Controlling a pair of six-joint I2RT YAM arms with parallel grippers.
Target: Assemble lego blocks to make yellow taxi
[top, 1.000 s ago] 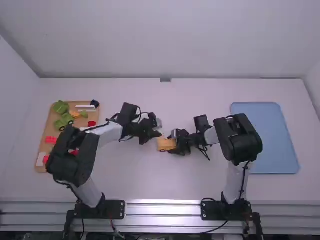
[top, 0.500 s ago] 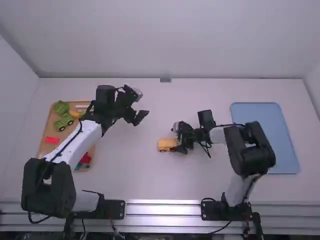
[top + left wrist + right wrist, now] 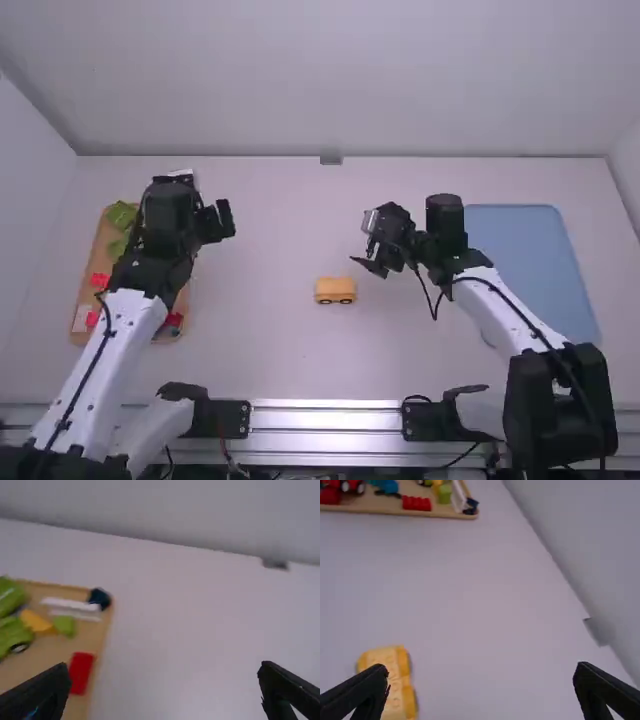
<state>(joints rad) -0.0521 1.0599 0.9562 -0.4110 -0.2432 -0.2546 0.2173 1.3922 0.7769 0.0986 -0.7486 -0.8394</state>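
Note:
The yellow taxi body (image 3: 335, 289), with dark wheels along its near side, stands alone mid-table. Up and to its right, above the table, is my right gripper (image 3: 366, 262), apart from it. My left gripper (image 3: 228, 220) hangs by the wooden tray's right side, far from the taxi. Wide apart stand the fingers of the left gripper (image 3: 164, 692) in its wrist view, with nothing between them. The right gripper (image 3: 481, 692) is likewise open and unloaded, and the yellow taxi body (image 3: 395, 682) lies partly behind one of its fingers.
At the left, the wooden tray (image 3: 98, 262) holds green pieces (image 3: 12, 630), a red brick (image 3: 81, 672), a white piece (image 3: 70, 605) and a dark blue piece (image 3: 100, 598). A blue tray (image 3: 520, 260) lies at the right, partly under the right arm.
The left gripper has gone from the taxi up and leftward to the wooden tray. My right gripper has let go of the taxi and drawn back upward. The taxi stays in place.

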